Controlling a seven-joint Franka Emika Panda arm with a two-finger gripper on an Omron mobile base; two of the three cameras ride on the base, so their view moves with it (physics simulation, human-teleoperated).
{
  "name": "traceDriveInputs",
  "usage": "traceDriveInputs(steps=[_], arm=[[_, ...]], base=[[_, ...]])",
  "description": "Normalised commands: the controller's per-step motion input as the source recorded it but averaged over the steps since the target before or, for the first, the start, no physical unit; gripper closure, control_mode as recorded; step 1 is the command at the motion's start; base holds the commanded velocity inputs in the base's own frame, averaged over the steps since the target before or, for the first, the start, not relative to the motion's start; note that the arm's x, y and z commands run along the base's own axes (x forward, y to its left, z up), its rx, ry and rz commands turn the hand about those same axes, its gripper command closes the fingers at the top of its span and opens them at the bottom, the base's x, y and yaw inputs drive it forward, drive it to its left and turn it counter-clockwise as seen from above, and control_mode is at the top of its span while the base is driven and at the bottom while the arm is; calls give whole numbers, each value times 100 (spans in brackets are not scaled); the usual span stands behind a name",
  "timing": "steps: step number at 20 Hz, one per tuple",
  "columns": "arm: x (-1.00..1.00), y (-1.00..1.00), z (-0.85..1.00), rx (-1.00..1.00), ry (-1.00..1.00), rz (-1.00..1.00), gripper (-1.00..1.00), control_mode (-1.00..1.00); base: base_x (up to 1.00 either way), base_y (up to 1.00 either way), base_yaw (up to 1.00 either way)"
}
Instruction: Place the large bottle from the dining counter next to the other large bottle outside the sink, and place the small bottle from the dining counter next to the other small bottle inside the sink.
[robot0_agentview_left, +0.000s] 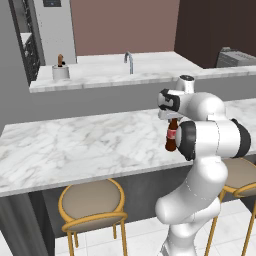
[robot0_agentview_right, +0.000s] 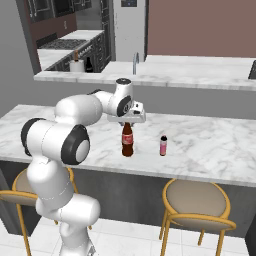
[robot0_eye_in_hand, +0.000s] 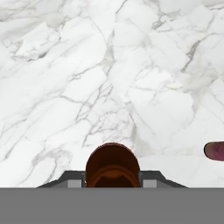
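Right base view: gripper (robot0_agentview_right: 127, 122) clamped on the neck of the large bottle (robot0_agentview_right: 127, 140), standing upright on the dining counter (robot0_agentview_right: 210, 145).
Best to lift straight up and keep it vertical, minding the small bottle (robot0_agentview_right: 163, 145) just beside it. Can't see into the sink (robot0_agentview_right: 131, 70) behind; only its tap (robot0_agentview_right: 135, 61) visible.

A rendered home kitchen. A long marbled dining counter (robot0_agentview_right: 210, 145) on a dark base has round gold-legged stools (robot0_agentview_left: 92, 202) tucked under it. Behind it runs a second marbled counter (robot0_agentview_left: 100, 75) with a curved steel tap (robot0_agentview_left: 129, 61) at a sink. Further back stand dark cabinets (robot0_agentview_right: 47, 15), a stove top (robot0_agentview_right: 62, 44) and a utensil pot. White tiles cover the floor (robot0_agentview_right: 130, 240).
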Motion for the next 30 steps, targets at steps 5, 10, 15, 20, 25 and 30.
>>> traceDriveInputs(steps=[5, 10, 15, 20, 25, 30], arm=[[-7, 1, 19, 0, 0, 0, 100, -100], [-48, 3, 58, 0, 0, 0, 100, -100], [-86, 0, 63, 1, -2, 0, 100, -100], [-85, 4, 40, 3, -4, 0, 100, -100], [-73, 19, 18, 4, 0, 0, 100, -100], [-70, 31, 4, 5, -1, 0, 100, -100]], base=[[0, 0, 0], [0, 0, 0], [0, 0, 0], [0, 0, 0], [0, 0, 0], [0, 0, 0]])
